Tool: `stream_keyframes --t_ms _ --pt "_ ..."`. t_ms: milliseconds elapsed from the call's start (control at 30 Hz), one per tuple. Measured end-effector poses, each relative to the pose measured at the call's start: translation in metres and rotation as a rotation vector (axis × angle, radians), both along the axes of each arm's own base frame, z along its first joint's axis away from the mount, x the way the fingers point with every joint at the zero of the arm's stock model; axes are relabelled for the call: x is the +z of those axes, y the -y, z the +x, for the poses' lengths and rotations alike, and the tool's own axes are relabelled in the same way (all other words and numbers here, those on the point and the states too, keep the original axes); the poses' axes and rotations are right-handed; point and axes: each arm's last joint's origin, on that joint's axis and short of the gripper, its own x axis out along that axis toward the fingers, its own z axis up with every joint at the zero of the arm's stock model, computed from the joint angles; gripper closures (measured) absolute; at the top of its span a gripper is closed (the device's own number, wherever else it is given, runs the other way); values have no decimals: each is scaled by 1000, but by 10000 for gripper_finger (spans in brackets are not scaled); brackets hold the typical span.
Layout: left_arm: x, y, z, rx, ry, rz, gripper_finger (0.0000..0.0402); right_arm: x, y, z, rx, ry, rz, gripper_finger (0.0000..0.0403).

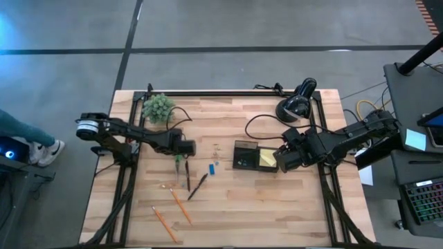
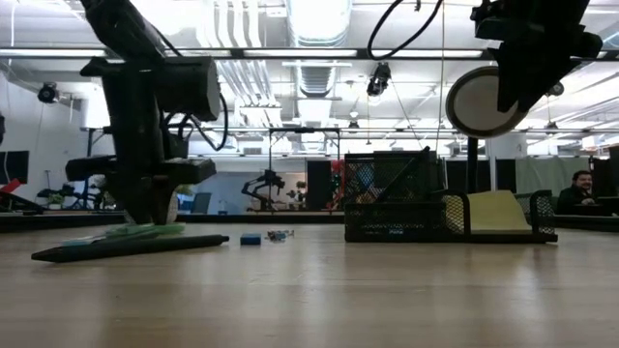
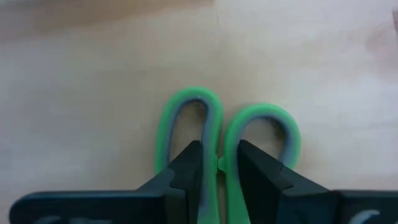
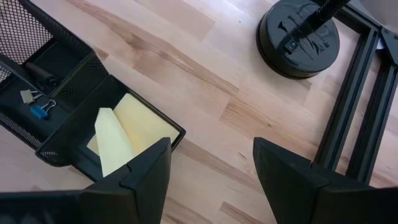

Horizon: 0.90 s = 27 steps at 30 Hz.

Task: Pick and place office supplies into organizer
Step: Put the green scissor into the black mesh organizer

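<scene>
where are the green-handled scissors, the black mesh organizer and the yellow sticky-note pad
green-handled scissors (image 3: 258, 118): left wrist view, top of one green handle loop
black mesh organizer (image 2: 387, 208): low view, its mesh front wall
yellow sticky-note pad (image 4: 140, 127): right wrist view, flat yellow top sheet

Left claw lowered, fingers narrowed; right claw spread wide.

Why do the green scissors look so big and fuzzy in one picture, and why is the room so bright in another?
Left wrist view: the camera sits right over the scissors, so the handles fill the frame and blur slightly. Low view: ceiling lights glare, leaving the left gripper and organizer as dark shapes.
</scene>
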Motion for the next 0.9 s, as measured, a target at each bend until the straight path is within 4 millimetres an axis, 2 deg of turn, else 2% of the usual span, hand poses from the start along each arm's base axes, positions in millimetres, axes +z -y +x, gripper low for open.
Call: stream_keyframes --t_ms 200,333,467,600,700,900 --pt "41 -2 24 -94 134 125 330 0 0 0 0 0 0 184" --pt "81 3 48 -258 286 272 330 0 0 0 0 1 0 184" --pt "118 18 74 -452 526 440 330 0 0 0 0 0 -3 184" --pt "149 43 87 -617 766 634 330 0 0 0 0 1 -4 184" --pt "159 56 90 -669 858 715 330 0 0 0 0 1 -3 183" --pt "158 67 94 -776 825 802 330 0 0 0 33 -19 0 183"
